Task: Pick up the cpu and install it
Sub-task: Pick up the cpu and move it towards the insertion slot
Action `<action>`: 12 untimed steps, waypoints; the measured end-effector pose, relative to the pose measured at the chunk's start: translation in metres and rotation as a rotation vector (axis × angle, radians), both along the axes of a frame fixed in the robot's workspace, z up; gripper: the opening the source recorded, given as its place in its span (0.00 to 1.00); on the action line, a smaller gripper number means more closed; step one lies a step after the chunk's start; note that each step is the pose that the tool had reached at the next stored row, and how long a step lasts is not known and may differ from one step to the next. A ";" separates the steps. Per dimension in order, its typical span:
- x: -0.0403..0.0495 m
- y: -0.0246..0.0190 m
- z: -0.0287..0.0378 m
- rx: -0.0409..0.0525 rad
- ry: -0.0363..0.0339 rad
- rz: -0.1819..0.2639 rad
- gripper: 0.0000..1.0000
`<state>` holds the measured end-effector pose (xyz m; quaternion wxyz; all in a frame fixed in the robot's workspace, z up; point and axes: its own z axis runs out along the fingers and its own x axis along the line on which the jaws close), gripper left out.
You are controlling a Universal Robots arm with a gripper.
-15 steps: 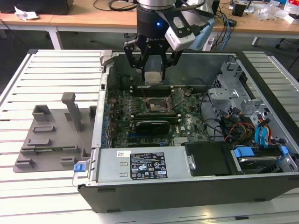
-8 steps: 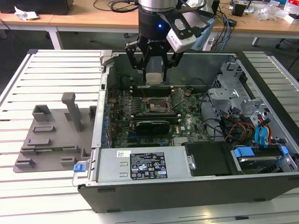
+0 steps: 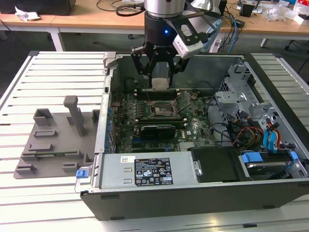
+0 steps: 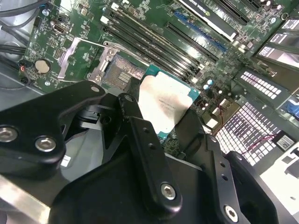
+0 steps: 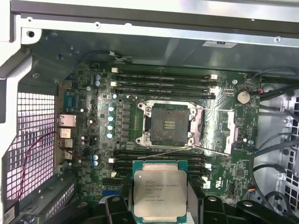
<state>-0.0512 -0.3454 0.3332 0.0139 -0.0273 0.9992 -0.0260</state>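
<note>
The gripper [image 3: 162,73] is closed on two opposite edges of the cpu [image 5: 160,193], holding it level above the motherboard [image 3: 198,126] near the open socket [image 5: 168,123], a sound hold, I'd say, for a light, stiff, thin chip with a slick lid and delicate underside

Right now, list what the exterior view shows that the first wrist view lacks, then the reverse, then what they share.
Exterior view adds: the grey tray with upright posts, beside the case at the exterior view's left, the arm above the board, and the drive cables.
First wrist view adds: the coin battery and the vented wall.
Shared: the cpu, gripped in the jaws, and the open socket, which the cpu has not yet been set into.
</note>
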 end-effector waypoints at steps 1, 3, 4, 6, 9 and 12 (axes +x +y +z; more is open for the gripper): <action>0.0001 0.0001 -0.0007 0.0000 0.0000 0.000 0.55; 0.0015 0.0013 -0.0029 -0.0001 -0.0001 0.000 0.55; 0.0029 0.0025 -0.0038 -0.0004 -0.0001 0.000 0.55; 0.0053 0.0044 -0.0047 -0.0016 -0.0001 0.000 0.55; 0.0077 0.0062 -0.0057 -0.0028 0.0000 0.000 0.55; 0.0112 0.0087 -0.0076 -0.0057 0.0000 0.000 0.55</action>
